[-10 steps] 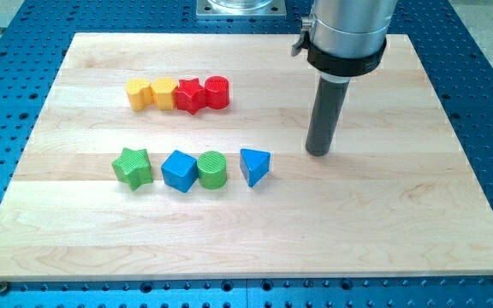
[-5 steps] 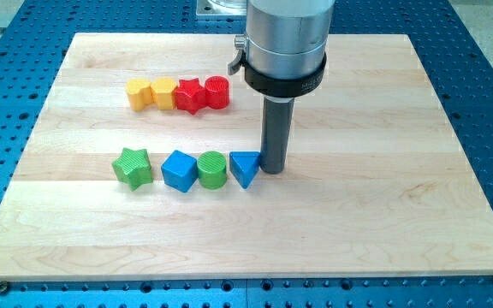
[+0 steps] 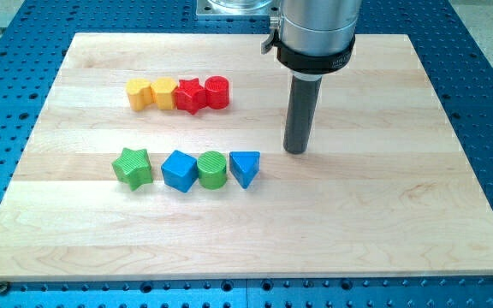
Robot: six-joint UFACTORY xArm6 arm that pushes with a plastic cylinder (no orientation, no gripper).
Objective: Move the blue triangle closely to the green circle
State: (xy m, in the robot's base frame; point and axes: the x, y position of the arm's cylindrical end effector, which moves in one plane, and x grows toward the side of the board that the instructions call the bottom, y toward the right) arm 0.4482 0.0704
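Observation:
The blue triangle [image 3: 244, 168] lies on the wooden board, touching the right side of the green circle [image 3: 212, 169]. My tip [image 3: 295, 151] rests on the board to the right of and slightly above the blue triangle, a short gap away from it.
A blue block [image 3: 179, 170] and a green star [image 3: 133, 166] continue the row to the left of the green circle. Above it lies a row of two yellow blocks [image 3: 151, 92], a red star [image 3: 191, 94] and a red cylinder [image 3: 217, 91]. The wooden board [image 3: 400, 214] lies on a blue perforated table.
My tip swung left and pushed the blue triangle leftward against the green circle, then drew back to the right and up, away from it.

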